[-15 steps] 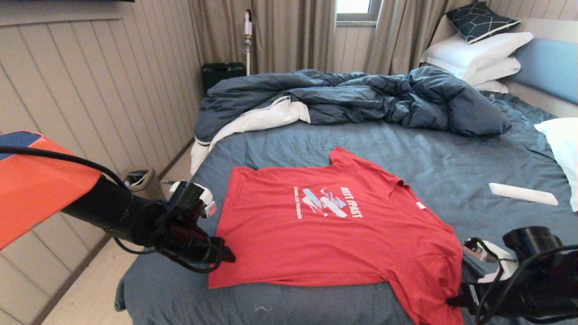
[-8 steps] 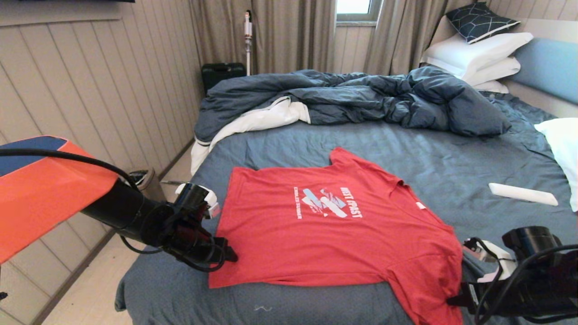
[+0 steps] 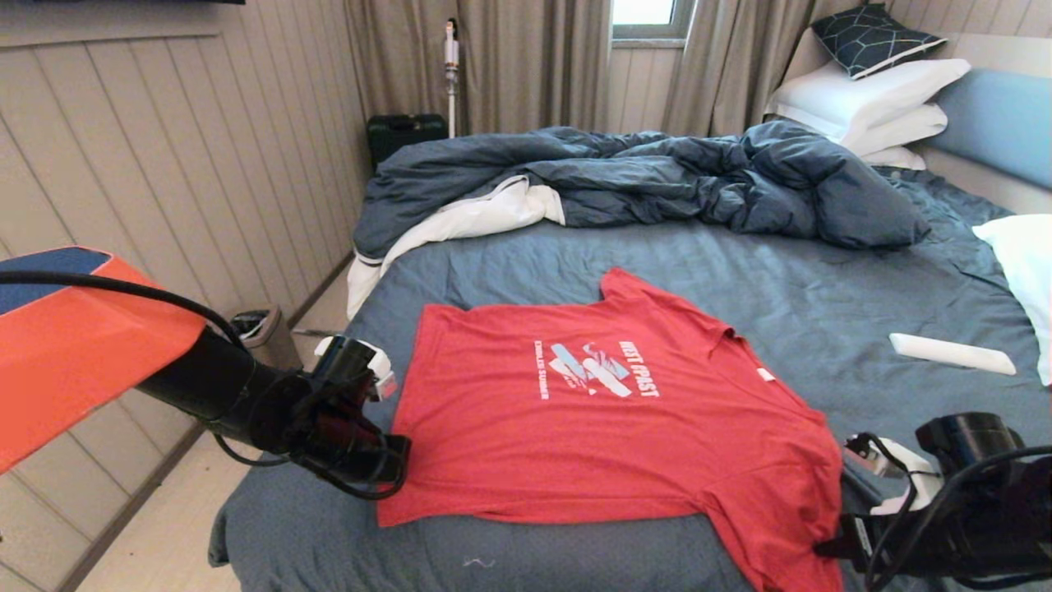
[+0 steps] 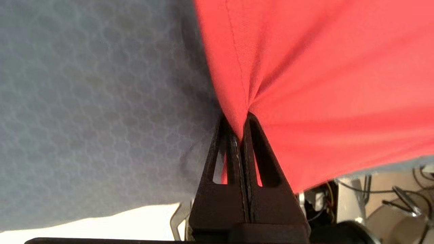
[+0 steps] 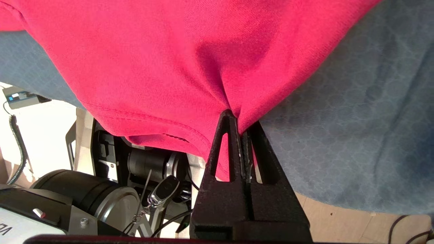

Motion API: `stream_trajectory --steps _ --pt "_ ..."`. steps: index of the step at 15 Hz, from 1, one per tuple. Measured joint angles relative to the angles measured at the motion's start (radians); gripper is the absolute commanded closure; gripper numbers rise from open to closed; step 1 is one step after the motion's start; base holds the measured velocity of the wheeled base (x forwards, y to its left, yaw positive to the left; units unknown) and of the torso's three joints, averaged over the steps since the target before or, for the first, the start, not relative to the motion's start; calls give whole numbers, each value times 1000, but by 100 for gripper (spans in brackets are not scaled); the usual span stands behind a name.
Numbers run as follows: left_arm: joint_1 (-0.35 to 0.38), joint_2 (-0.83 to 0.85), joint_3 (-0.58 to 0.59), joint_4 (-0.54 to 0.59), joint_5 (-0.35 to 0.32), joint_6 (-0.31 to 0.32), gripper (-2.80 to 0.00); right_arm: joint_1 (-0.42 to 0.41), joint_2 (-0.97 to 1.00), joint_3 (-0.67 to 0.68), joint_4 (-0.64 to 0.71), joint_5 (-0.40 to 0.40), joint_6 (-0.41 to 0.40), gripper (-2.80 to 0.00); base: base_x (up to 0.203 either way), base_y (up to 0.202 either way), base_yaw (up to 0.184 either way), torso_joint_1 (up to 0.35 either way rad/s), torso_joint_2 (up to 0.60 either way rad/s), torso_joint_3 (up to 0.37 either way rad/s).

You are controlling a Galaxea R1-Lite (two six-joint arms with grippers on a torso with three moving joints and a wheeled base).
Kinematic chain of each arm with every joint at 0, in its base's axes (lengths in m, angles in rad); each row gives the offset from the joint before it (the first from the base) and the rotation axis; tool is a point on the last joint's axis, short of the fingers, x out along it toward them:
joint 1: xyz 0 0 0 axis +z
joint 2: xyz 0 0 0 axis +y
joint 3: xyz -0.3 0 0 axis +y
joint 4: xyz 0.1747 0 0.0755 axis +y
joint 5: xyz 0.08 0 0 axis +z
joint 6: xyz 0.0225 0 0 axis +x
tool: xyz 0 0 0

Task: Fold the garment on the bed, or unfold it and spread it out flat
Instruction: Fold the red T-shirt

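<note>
The T-shirt (image 3: 608, 427) lies print-up on the bed (image 3: 740, 271); the left tool (image 4: 241, 126) pinches its hem and the right tool (image 5: 241, 128) its near sleeve, likely for lifting one edge evenly.

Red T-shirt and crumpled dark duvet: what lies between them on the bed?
Only bare slate-blue sheet separates the red T-shirt from the dark duvet, in the head view.

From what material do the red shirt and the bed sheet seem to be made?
The red shirt: seemingly soft matte knit, perhaps cotton; it puckers where the left gripper pinches it, with a stitched hem. The bed sheet: matte slate-blue fabric with a faint honeycomb pattern; the fibre is unclear.
</note>
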Motion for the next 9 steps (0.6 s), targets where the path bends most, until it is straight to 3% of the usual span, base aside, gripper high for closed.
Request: stream_trajectory --steps 9 --pt "-26 -86 59 73 -9 4 0 -14 -130 73 14 -1 -1 0 0 0 0 0 0 0"
